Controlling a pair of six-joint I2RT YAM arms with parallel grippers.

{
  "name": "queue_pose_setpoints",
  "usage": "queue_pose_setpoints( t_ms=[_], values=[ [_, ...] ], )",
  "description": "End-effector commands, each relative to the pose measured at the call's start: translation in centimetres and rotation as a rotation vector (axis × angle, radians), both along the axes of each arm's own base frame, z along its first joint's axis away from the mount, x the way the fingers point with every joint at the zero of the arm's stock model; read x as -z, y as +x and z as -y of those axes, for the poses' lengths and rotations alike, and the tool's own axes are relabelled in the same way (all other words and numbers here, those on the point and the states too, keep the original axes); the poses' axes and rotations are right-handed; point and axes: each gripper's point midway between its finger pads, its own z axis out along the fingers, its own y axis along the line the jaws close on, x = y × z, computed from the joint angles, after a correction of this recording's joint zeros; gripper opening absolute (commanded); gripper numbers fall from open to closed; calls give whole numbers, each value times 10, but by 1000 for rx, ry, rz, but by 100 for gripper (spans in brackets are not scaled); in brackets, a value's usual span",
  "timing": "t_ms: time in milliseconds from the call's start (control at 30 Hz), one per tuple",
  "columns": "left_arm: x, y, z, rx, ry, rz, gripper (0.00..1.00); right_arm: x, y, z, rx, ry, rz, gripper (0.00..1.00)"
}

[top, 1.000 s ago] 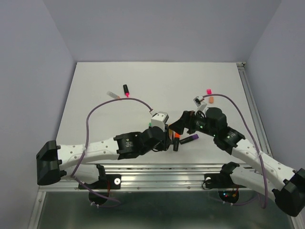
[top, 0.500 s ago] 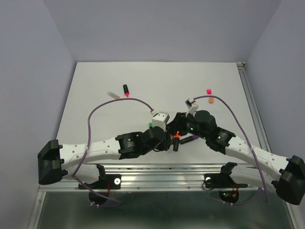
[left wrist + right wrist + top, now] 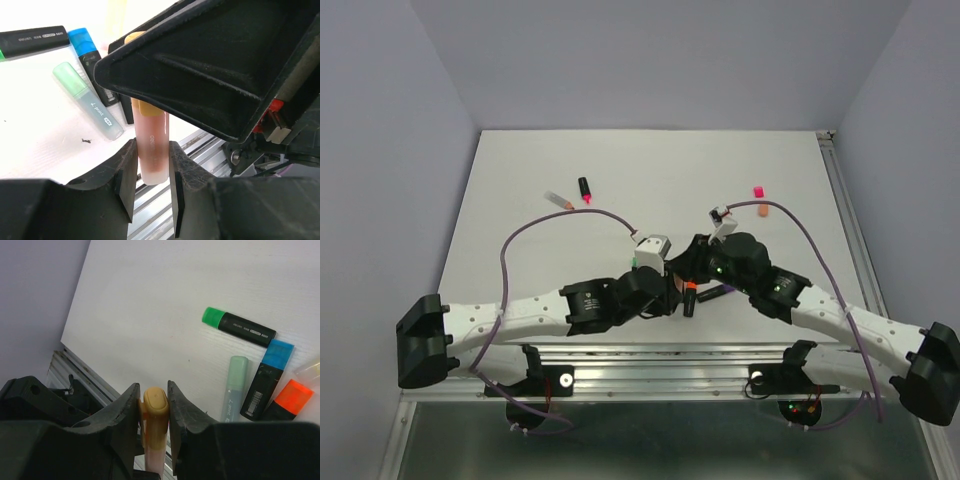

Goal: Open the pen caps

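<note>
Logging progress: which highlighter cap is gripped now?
The peach cap, pinched by the right gripper, its barrel in the left gripper; the green cap, blue cap and orange cap lie on the table.

top: overhead, from behind | wrists: close-up, opposed | shared: peach pen point(image 3: 152, 145)

Black highlighter barrel with green end point(image 3: 35, 37): one line of white lettering along it, too blurred to read.
Pale green translucent highlighter point(image 3: 92, 105): white print, roughly "print", then a small white tag, illegible.
Translucent pink highlighter barrel point(image 3: 152, 150): faint white wording, unreadable.
Black highlighter with blue cap point(image 3: 262, 382): white barcode, no digits legible.
</note>
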Motion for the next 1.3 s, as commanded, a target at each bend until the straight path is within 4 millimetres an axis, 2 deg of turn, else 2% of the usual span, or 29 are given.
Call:
queue_pose_setpoints(
  t_ms=[0,67,100,167,200,233,267,300,367,433,467,500,567,633,667,700,733,800,833,900,933,1000,1033,1100,1133,1200,1233,1267],
  values=[
    [15,-24,0,49,-39,-97,0,-58,37,9,182,60,136,1],
    [27,-36,-1,65,-12,-116,0,-66,48,16,245,44,159,1],
    [37,-41,-6,64,6,-129,0,-76,55,19,275,38,179,1],
    [42,-53,-7,65,-8,-172,0,-82,68,23,309,16,201,1],
    [53,-67,-10,87,9,-195,0,-84,80,31,336,9,205,1],
    [57,-75,-10,102,8,-212,0,-99,86,31,327,31,216,1],
    [62,-82,-10,99,6,-236,0,-99,95,34,338,25,210,1],
    [69,-94,-11,121,23,-248,0,-106,110,48,371,32,226,1],
    [80,-107,-13,137,54,-276,0,-123,124,55,386,52,250,1],
    [78,-118,-9,145,46,-285,0,-128,140,70,434,20,266,1],
    [77,-121,-9,142,48,-287,0,-142,145,72,441,28,291,1],
    [75,-123,-9,147,46,-290,0,-144,153,84,473,17,296,1],
    [71,-121,-10,119,49,-281,0,-148,164,93,484,16,295,1],
    [63,-116,-9,92,33,-271,0,-145,165,93,475,1,290,1],
    [58,-110,-11,72,31,-241,0,-145,167,96,488,-10,293,1],
    [55,-105,-13,51,35,-222,0,-134,167,100,500,-41,264,1],
    [39,-94,-11,12,7,-182,0,-122,171,107,513,-69,237,1],
    [31,-81,-16,-35,23,-151,0,-104,175,116,529,-94,190,1],
    [22,-60,-18,-97,11,-142,0,-87,178,129,550,-131,148,1],
    [23,-36,-27,-138,50,-117,0,-61,184,143,583,-173,78,1],
    [22,-5,-38,-200,69,-98,0,-44,186,157,603,-196,31,1],
    [19,28,-57,-311,91,-68,0,-23,189,174,632,-214,-28,1],
    [10,54,-70,-394,86,-50,0,-7,192,189,659,-237,-69,1],
    [3,82,-88,-474,102,-8,0,12,196,206,702,-284,-124,1],
    [0,103,-103,-534,103,-8,0,35,197,219,719,-341,-185,1],
    [-1,123,-118,-572,120,6,0,46,202,228,733,-379,-218,1],
    [-2,132,-126,-592,131,3,0,61,203,230,734,-410,-254,1],
    [-1,140,-136,-628,149,2,0,65,204,231,735,-419,-258,1]
  ],
)
